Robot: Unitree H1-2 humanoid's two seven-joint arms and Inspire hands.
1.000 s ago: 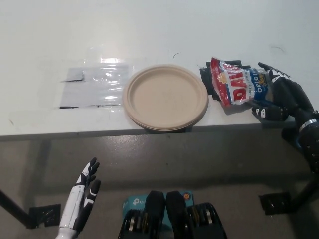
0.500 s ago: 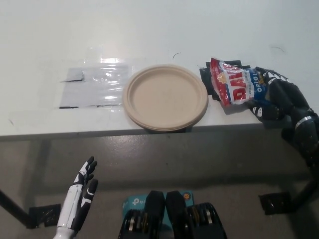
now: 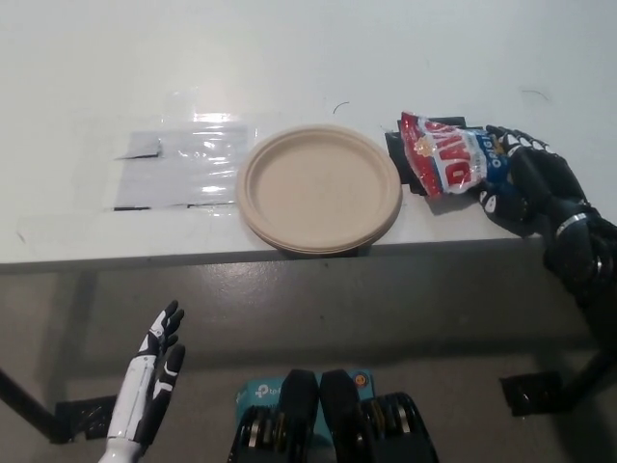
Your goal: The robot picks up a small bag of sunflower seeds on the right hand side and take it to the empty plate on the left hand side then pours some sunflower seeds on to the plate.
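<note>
A small red, white and blue bag of sunflower seeds lies on the white table at the right, its left end tilted up a little. My black right hand is closed around the bag's right end, covering that part. The empty tan paper plate sits near the table's front edge, just left of the bag. My white left hand rests low at the lower left, below the table edge, fingers apart and holding nothing.
Black tape marks lie under the bag. A clear plastic sheet with black tape corners lies on the table left of the plate. The table's front edge runs across the middle of the picture.
My right hand has closed tighter on the bag's right end and the bag has crumpled and shifted slightly left and up. My left hand has risen a little.
</note>
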